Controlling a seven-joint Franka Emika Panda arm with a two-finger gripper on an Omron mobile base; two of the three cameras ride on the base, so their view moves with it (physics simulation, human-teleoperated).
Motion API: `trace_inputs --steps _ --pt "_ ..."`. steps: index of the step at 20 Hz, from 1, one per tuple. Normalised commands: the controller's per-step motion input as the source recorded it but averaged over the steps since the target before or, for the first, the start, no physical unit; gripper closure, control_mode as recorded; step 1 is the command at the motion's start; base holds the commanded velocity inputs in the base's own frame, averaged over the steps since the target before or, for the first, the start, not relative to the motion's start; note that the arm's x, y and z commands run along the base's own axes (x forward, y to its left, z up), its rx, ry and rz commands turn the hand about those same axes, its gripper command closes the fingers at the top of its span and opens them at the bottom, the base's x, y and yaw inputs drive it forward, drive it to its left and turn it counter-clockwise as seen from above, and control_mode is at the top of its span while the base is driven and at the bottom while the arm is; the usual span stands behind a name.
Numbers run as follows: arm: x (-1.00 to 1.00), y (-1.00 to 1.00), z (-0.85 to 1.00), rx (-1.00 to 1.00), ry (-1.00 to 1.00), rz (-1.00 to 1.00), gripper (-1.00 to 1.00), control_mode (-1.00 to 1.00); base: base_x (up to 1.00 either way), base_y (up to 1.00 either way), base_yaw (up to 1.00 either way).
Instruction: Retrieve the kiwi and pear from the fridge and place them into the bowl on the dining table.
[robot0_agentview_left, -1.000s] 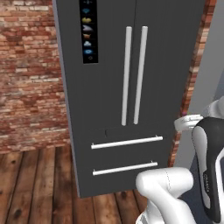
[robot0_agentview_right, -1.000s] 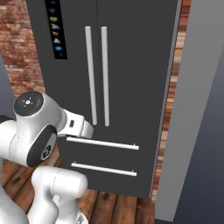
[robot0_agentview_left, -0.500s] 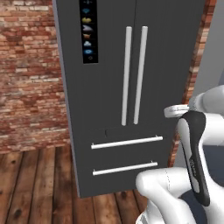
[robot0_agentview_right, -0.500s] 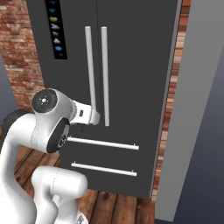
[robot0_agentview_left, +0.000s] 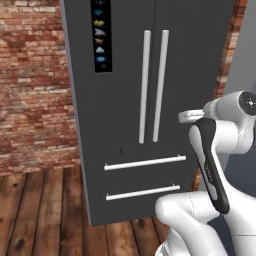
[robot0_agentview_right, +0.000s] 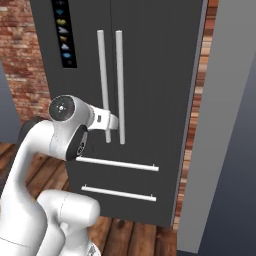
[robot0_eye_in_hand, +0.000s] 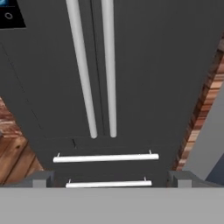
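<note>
Brick wall (robot0_agentview_left: 30, 90) behind shut fridge (robot0_agentview_left: 125, 75); fingers (robot0_eye_in_hand: 39, 179) spread wide, nothing held.

light: even, soft — no glare | shadows: faint | focus: slightly soft, low-res render

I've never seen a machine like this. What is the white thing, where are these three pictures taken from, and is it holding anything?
The white thing is a robot arm on a base that drives. Two pictures come from cameras on that base, behind the arm to its left and right. The third looks out from its hand. All face a tall dark grey fridge, doors shut, with two long white handles, two drawer bars and a strip of coloured icons, before a brick wall. Its tool is open and holds nothing.
</note>
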Motion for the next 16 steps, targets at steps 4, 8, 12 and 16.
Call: trace_inputs --steps 4,8,12,16 --pt "0.56 -0.05 0.28 0.0 0.0 0.0 -1.0 -1.0 0.0 0.0 0.0" --pt "0.47 -0.01 0.2 0.0 0.0 -0.01 -1.0 -1.0 0.0 0.0 0.0" --pt "0.41 -0.08 0.04 0.0 0.0 -0.01 -1.0 -1.0 0.0 0.0 0.0" --pt "0.36 0.0 -0.01 0.0 -0.1 0.0 -1.0 -1.0 0.0 0.0 0.0"
